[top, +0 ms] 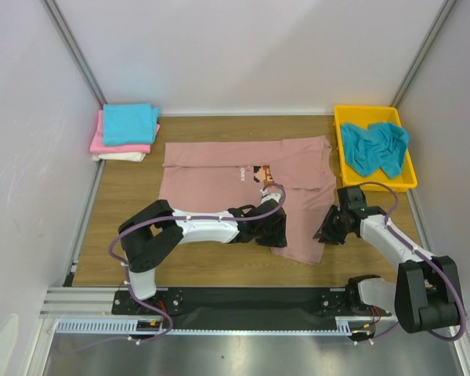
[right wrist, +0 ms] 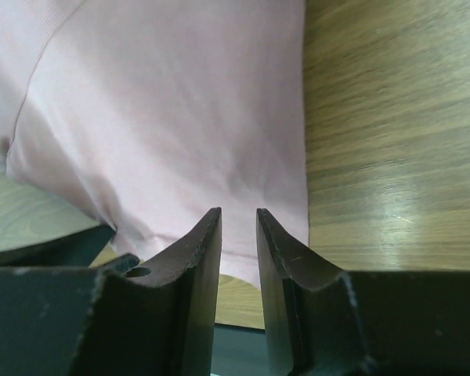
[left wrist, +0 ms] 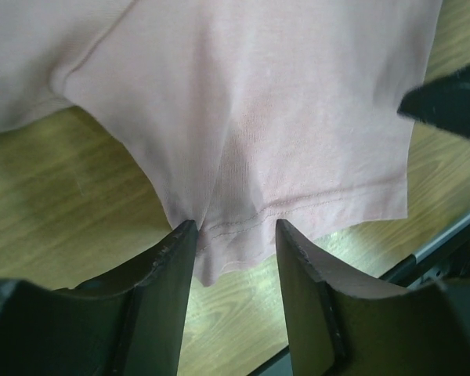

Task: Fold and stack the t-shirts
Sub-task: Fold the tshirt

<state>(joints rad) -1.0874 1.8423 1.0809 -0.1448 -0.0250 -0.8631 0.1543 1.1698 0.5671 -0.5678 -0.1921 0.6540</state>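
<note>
Where the dusty-pink t-shirt (top: 219, 176) lies: across the middle of the wooden table (top: 133, 235), far side folded in over the body with its sleeve laid back on top, neck end toward the tray, hem toward the left.
Chest print (top: 257, 174): small blocky pixel figure in orange and dark tones, with a short strip of white lettering beside it; the letters are too small to read.
Other writing: no brand or label can be made out on shirts, tray or arms.
Left gripper (left wrist: 235, 227): at the cuff end of the near sleeve; jaws apart, straddling a raised pucker of cloth just above the stitched cuff line, not pinching it.
Right gripper (right wrist: 239, 213): at the shirt's near right corner; jaws drawn to a narrow slit over the cloth edge, and I cannot tell whether fabric is clamped.
Stack, far left corner: folded teal t-shirt (top: 130, 123) on top, bright pink t-shirt (top: 103, 142) under it, white t-shirt (top: 121, 157) at the bottom.
Yellow tray (top: 374, 110): far right corner, holding a crumpled teal t-shirt (top: 374, 147).
</note>
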